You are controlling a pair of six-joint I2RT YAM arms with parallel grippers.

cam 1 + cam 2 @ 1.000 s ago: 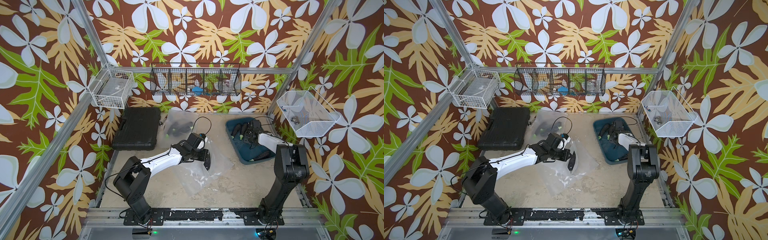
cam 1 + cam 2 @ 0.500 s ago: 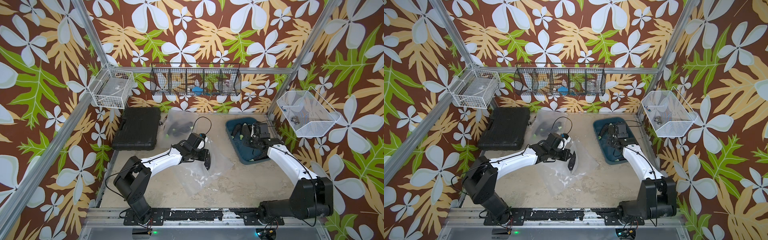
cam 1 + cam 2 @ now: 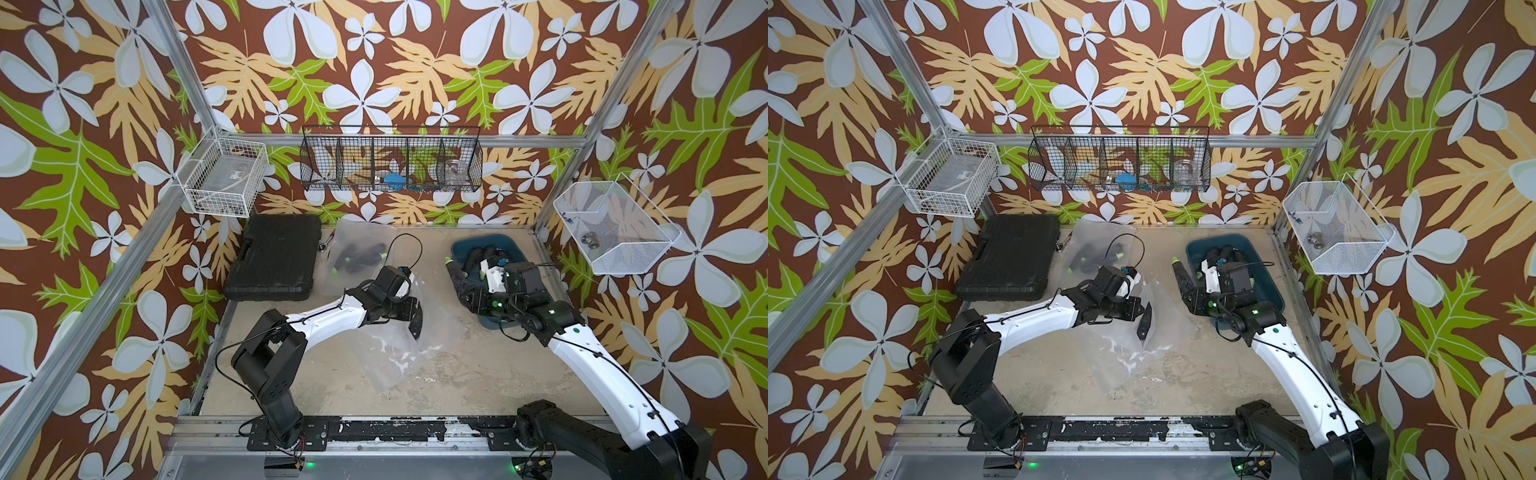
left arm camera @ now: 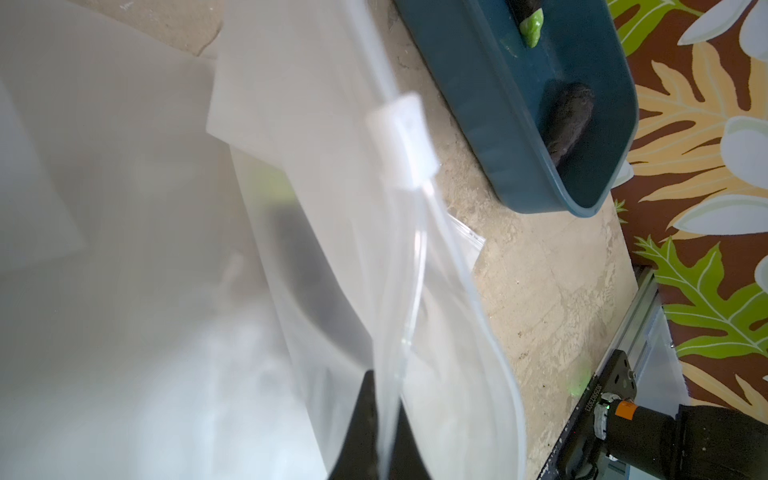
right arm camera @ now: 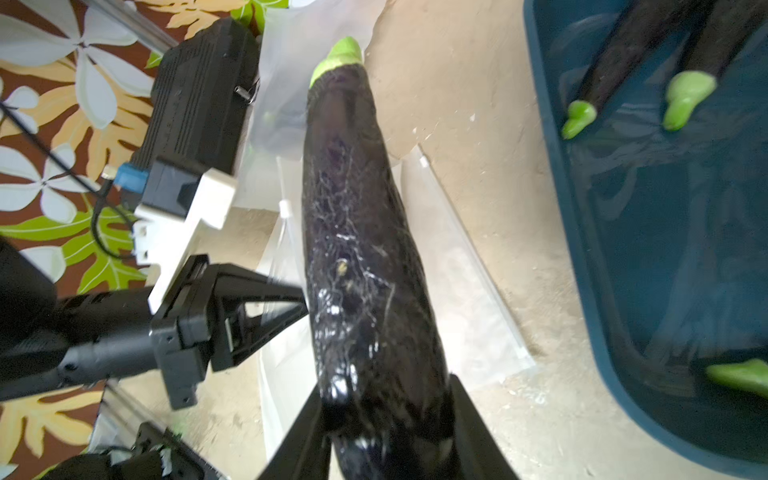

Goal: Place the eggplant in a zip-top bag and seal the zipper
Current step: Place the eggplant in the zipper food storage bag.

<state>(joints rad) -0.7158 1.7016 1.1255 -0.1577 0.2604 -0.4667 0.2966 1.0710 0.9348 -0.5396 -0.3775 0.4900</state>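
Note:
A long dark-purple eggplant with a green stem end is clamped at its thick end by my right gripper. In both top views the eggplant hangs over the left rim of the blue bin, stem pointing to the back. The clear zip-top bag lies mid-table. My left gripper is shut on one lip of its mouth, holding it up. The mouth gapes and the white slider sits at one end of the zipper. The eggplant is outside the bag.
The blue bin at the back right holds more eggplants. A second clear bag with eggplants lies at the back, beside a black case. Wire baskets hang on the back and side walls.
My right arm has stretched out and carried the eggplant from inside the bin to its left rim, toward the bag. The left arm and the bag have stayed still.

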